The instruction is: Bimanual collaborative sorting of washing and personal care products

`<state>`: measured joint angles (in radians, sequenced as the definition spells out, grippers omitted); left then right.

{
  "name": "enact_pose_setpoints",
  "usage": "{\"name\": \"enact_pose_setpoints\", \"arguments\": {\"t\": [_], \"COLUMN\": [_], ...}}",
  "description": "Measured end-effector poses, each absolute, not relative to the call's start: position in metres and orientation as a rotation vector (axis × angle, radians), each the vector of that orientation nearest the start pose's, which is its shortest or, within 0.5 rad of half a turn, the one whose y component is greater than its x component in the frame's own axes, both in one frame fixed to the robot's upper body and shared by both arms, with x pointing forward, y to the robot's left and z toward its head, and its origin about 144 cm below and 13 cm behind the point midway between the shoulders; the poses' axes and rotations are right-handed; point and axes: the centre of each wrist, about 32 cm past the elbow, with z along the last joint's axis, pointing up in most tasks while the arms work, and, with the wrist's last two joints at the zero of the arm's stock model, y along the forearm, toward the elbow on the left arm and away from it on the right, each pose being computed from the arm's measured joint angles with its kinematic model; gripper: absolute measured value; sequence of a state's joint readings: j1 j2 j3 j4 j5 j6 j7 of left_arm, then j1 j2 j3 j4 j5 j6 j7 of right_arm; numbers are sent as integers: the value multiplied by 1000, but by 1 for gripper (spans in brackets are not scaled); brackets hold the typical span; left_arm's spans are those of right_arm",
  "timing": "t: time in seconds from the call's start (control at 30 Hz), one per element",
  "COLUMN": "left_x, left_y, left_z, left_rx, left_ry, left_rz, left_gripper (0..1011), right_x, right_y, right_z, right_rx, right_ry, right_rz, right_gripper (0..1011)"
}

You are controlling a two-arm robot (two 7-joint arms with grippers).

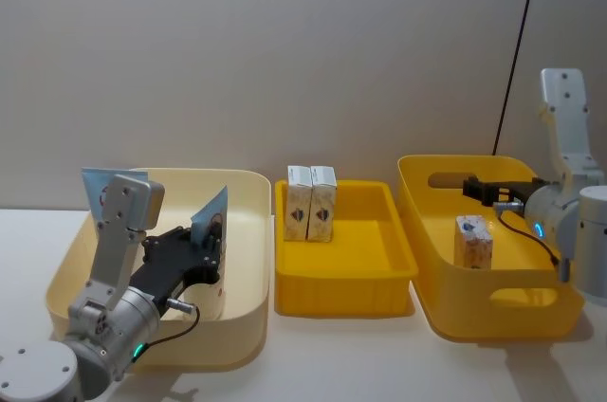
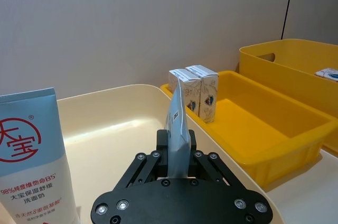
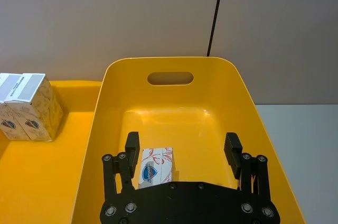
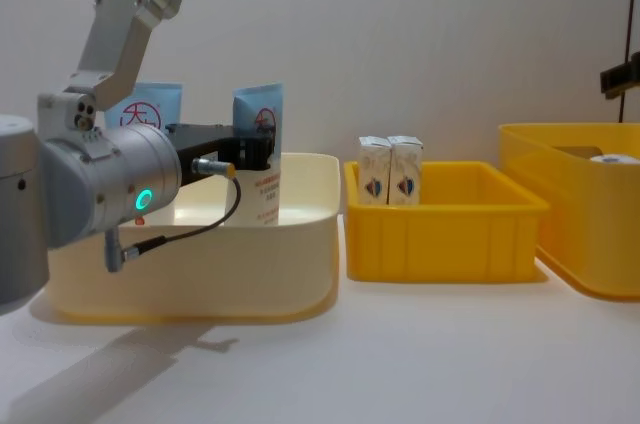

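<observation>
Looks to us like we're mid tube step here: the left gripper [image 2: 177, 147] has its jaws pinching a white squeeze tube [image 2: 177, 113] roughly upright in the cream bin [image 4: 250, 274], toward its 3 o'clock side. A second tube [image 2: 29, 155] stands around 10 o'clock in there. Two cartons [image 1: 311, 205] sit side by side at 11 o'clock in the middle yellow tray [image 1: 341, 290]. The right gripper [image 3: 182, 150] hangs over the right yellow bin [image 1: 503, 312], jaws spread, with a lone carton [image 3: 156, 166] on the floor below. We can't tell if the tube is coming or going. Either way, we figure the next move wants it kept upright and clear of its neighbour and the rim.
</observation>
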<state>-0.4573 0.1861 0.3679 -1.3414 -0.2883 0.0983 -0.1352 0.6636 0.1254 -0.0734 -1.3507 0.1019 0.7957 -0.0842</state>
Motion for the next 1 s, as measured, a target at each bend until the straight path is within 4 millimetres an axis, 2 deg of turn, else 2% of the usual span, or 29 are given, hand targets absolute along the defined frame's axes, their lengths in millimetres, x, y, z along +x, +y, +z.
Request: {"name": "enact_pose_setpoints", "arguments": {"t": [0.6, 1.0], "left_x": [568, 568], "left_y": [184, 186], "left_z": [1226, 1245], "left_rx": [-11, -49], "left_ry": [-64, -126], "left_rz": [1128, 1120], "left_gripper": [179, 178], "right_x": [609, 609], "right_y": [-250, -250], "right_z": [1339, 1339], "right_rx": [-338, -338], "right_ry": [226, 226], "right_rz": [-1620, -1620], "right_gripper": [1001, 1001]}}
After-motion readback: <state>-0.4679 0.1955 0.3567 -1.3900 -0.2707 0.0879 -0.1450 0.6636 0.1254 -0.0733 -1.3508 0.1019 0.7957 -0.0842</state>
